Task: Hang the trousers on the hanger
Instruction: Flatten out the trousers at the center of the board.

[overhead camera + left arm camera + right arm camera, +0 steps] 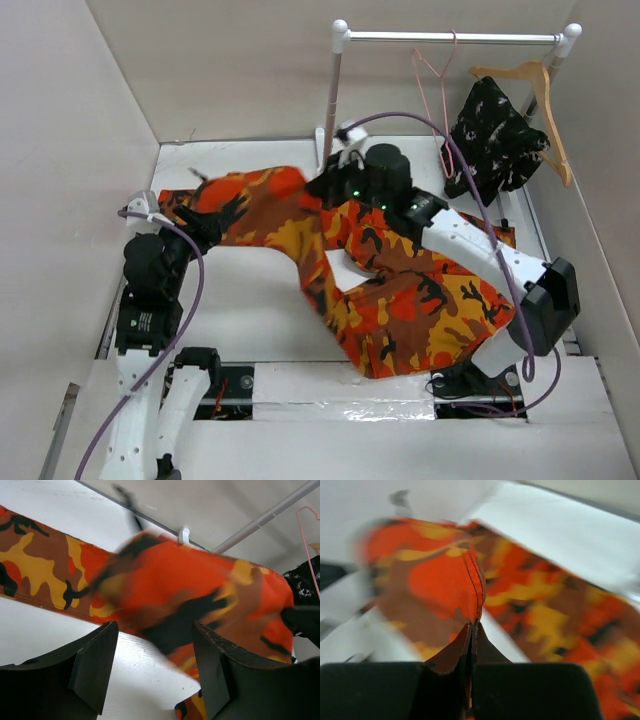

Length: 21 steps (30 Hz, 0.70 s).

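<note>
Gripping: the right pincer (471,627) is clenched on a stitched fold of the trousers (400,290), near their middle.
Left pincer (155,672): released, jaws apart with nothing between them; cloth lies just ahead.
Trousers position: spread on the table (250,310), not on the hanger; one leg runs out to the left end beside the left pincer, and the bulk lies near right.
Long axis: roughly left to right across the table.
Hanger (430,95): hung on the rail (455,37), above and to the far right of the right pincer, well apart from the cloth.
Nearer arm: right, by judgement.
Next move, judged: release the held fold, letting the trousers spread on the table.
</note>
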{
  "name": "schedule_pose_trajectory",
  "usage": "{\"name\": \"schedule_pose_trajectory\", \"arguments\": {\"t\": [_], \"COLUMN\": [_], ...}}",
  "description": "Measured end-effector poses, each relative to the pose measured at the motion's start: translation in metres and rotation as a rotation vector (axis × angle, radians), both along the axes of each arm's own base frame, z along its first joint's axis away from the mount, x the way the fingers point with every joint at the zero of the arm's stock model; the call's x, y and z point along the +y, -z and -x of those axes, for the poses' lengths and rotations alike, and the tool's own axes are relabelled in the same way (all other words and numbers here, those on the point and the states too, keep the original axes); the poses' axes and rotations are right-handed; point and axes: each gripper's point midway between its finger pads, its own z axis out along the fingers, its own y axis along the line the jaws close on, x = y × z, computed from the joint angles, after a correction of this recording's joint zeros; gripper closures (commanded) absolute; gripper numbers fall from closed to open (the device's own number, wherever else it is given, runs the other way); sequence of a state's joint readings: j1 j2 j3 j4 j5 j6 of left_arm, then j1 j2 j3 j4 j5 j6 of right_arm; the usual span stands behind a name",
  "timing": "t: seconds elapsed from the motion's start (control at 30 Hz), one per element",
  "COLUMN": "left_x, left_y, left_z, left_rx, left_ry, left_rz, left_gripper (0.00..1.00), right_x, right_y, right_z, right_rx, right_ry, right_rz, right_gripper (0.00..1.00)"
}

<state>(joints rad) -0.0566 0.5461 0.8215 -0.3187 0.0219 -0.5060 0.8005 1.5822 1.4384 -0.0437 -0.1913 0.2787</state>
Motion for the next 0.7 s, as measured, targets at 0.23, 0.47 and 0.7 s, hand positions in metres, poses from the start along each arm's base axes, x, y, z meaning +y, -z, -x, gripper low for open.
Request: {"name": "schedule_pose_trajectory", "arguments": {"t": [0.23, 0.47, 0.7], "left_x": [-0.012, -0.016, -0.030], "left_y": [0.058, 0.137, 0.187], "left_z": [-0.031, -0.032, -0.051], "left_rx": [0.141, 0.285, 0.386], "left_ry": [0.035, 0.009, 0.029], "left_rz": [0.052, 0.131, 0.198], "left_gripper": [0.45, 0.43, 0.45], "right_x": [-0.077, -0.094, -0.093], "right_y": [0.202, 0.268, 0.216], "right_z": [-0.076, -0.060, -0.066], "right_rx": [0.341, 0.489, 0.384], "right_ry": [0.196, 0.207, 0.236], "right_rz": [0.244, 0.373, 0.318], "right_gripper": [0.94, 0.51, 0.40]}}
